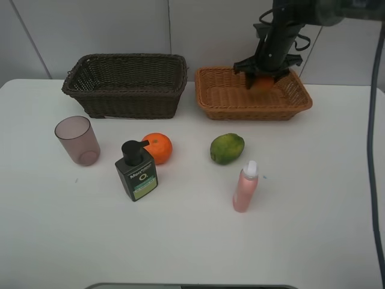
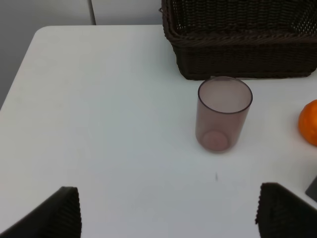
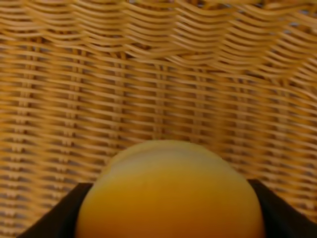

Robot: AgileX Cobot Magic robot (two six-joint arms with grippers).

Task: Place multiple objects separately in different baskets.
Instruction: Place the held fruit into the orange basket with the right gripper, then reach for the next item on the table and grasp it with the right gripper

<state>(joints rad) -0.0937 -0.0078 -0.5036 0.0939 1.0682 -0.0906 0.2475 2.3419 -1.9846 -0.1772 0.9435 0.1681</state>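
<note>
table (image 1: 313, 241): white top; its rear edge shows behind the baskets in the exterior high view, and a rounded corner and side edge show in the left wrist view.
open room: a broad bare strip runs between the row of items and the bottom of the high view; the right part of the top, beyond the spray bottle, is bare too.
cable (image 1: 374, 156): dark, hanging down the right margin of the high view.
dark basket (image 1: 132, 103): deep, dark brown wicker, at the rear left; only its own weave shows inside.
light basket (image 1: 258, 112): shallow, orange-tan wicker, just beside the dark one, a narrow gap between them.
right gripper (image 1: 264, 79): lowered into the light basket at its rear right, jaws pinching the peach-like fruit (image 3: 171, 193); whether the fruit touches the basket floor cannot be told.
left gripper (image 2: 168, 213): jaws spread wide with nothing between them, above bare table near the pink cup (image 1: 77, 139).
pink cup: upright, in front of the dark basket's left end, apart from it.
orange (image 1: 157, 148): just behind the pump bottle (image 1: 136, 171).
green fruit (image 1: 227, 148): in front of the light basket, well apart.
spray bottle (image 1: 245, 188): upright, near the green fruit on its front side.
</note>
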